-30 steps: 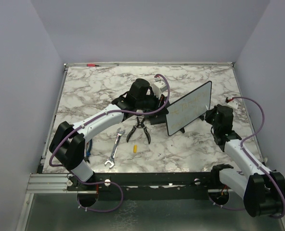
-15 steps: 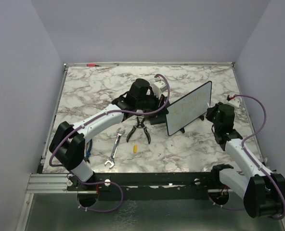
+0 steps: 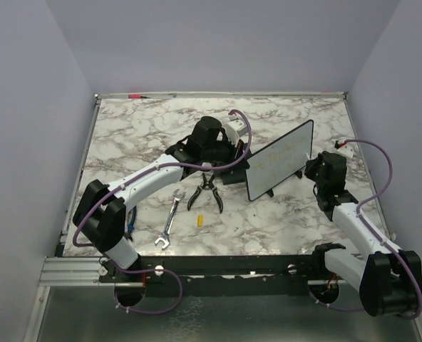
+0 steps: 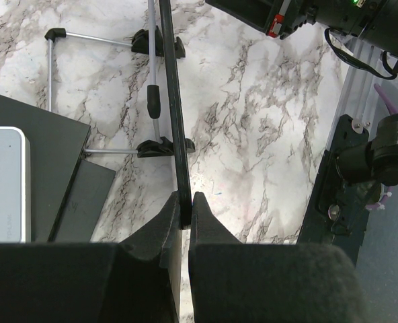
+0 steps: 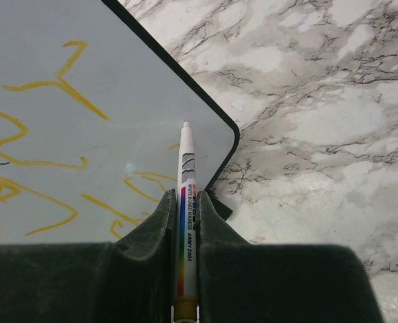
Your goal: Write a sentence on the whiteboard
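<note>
The whiteboard stands upright and slanted at the table's middle right, its black frame seen edge-on in the left wrist view. My left gripper is shut on the frame's edge, holding the board from the left. My right gripper is shut on a white whiteboard marker with a rainbow stripe. The marker's tip rests against the board's face near a rounded corner. The sentence shows as yellow handwritten strokes across the face, fainter from above. The right gripper is at the board's right end.
Black pliers, a silver wrench and a small yellow cap lie in front of the left arm. A black block with a grey pad sits just left of the board. A red pen lies on the table's far edge.
My right gripper has shifted slightly further away and leftward along the board with the marker. The left arm and the board have not moved.
</note>
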### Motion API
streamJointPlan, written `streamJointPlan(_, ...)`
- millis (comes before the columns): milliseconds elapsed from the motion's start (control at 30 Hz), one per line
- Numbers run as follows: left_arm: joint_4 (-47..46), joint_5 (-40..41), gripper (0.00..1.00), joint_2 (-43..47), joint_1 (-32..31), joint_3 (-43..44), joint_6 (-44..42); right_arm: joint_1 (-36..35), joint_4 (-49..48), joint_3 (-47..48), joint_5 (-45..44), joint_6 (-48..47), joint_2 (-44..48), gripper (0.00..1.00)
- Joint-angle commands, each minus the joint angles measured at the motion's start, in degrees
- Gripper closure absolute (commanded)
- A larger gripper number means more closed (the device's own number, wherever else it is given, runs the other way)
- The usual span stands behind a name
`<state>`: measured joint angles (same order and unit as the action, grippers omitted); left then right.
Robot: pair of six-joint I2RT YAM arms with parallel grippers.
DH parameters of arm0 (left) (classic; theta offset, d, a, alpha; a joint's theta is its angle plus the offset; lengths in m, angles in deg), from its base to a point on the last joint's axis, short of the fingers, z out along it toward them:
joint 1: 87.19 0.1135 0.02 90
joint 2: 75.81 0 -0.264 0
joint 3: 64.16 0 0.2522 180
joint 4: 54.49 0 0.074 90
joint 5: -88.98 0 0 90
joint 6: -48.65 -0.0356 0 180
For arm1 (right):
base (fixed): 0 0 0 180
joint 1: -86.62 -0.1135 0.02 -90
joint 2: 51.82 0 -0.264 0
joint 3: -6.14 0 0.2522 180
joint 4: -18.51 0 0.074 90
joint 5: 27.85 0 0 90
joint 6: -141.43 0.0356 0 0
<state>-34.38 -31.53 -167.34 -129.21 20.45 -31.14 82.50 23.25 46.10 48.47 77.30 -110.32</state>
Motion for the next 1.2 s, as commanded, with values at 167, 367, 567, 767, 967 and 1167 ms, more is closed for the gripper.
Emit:
streamJointPlan(167,1.82,-3.65,1.00,0.30,-0.87,1.22,0.02,0.26,1.45,-0.57,5.77,0.85,-0.54,0.99)
streamJointPlan(367,1.82,-3.65,1.00,0.32,-0.96,1.22,0.10,0.25,2.79,-1.95,8.18,2.21,0.12,0.99)
streamJointPlan(567,1.82,-3.69,1.00,0.28,-0.96,1.27,0.20,0.25,4.40,-2.90,9.11,2.97,0.63,0.99)
streamJointPlan(767,1.85,-3.60,1.00,0.04,-1.10,1.22,0.15,0.25,5.86,-2.78,11.42,2.97,0.37,0.99)
streamJointPlan(967,1.83,-3.34,1.00,0.04,-1.14,1.22,0.17,0.25,8.91,-2.30,4.84,4.94,4.62,0.99)
streamJointPlan(1167,1.89,-3.34,1.00,0.29,-1.18,1.14,0.20,1.71,13.88,-0.39,-3.04,5.12,4.87,0.99)
